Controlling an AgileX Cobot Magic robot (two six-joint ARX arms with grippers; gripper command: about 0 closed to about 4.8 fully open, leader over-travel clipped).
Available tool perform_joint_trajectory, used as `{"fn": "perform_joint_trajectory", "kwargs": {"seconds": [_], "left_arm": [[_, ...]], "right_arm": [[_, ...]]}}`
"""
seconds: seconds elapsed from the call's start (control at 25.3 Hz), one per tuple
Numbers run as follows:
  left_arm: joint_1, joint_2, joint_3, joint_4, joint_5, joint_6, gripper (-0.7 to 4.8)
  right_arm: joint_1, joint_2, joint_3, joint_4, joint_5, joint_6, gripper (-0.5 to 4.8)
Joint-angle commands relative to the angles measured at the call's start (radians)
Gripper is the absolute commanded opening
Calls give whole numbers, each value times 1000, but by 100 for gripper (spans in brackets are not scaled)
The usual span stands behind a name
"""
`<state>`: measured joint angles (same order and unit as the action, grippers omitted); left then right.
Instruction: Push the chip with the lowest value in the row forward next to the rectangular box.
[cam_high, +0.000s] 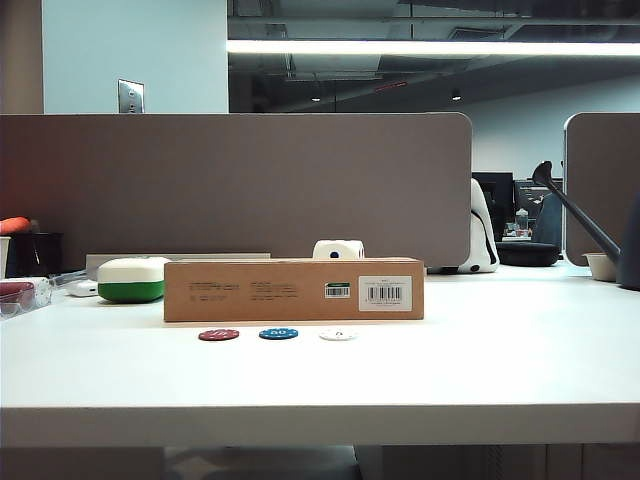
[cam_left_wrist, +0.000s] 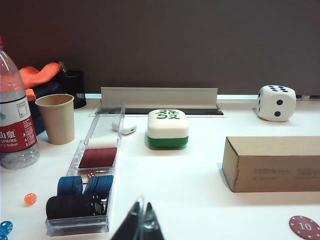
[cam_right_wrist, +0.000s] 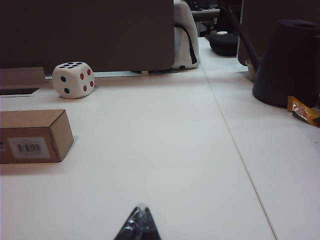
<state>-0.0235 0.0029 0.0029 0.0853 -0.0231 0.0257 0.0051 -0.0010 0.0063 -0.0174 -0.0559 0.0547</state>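
Note:
Three chips lie in a row on the white table in front of the rectangular box (cam_high: 293, 290): a red chip (cam_high: 218, 335), a blue chip (cam_high: 278, 333) and the white chip (cam_high: 338, 334) at the right end. The brown box also shows in the left wrist view (cam_left_wrist: 272, 163) and in the right wrist view (cam_right_wrist: 32, 136). The red chip (cam_left_wrist: 304, 227) marked 10 shows in the left wrist view. My left gripper (cam_left_wrist: 141, 216) is shut and empty, well short of the box. My right gripper (cam_right_wrist: 139, 217) is shut and empty over bare table. Neither gripper shows in the exterior view.
A white-and-green case (cam_high: 131, 279) and a large die (cam_high: 338, 250) stand behind the box. A clear tray of stacked chips (cam_left_wrist: 85, 192), a paper cup (cam_left_wrist: 56, 118) and a water bottle (cam_left_wrist: 15, 120) are on the left. A dark watering can (cam_right_wrist: 289, 62) stands at the right.

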Motion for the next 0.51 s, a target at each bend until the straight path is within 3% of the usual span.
{"fn": "perform_joint_trajectory", "kwargs": {"seconds": [0.04, 0.36, 0.51], "left_arm": [[0, 0, 5, 4, 0, 1, -5], [0, 0, 8, -1, 0, 1, -5], [-6, 2, 86, -164, 0, 1, -5]], "right_arm": [[0, -1, -5, 13, 1, -3, -6], [0, -1, -5, 13, 1, -2, -6], [0, -1, -5, 13, 1, -2, -6]]}}
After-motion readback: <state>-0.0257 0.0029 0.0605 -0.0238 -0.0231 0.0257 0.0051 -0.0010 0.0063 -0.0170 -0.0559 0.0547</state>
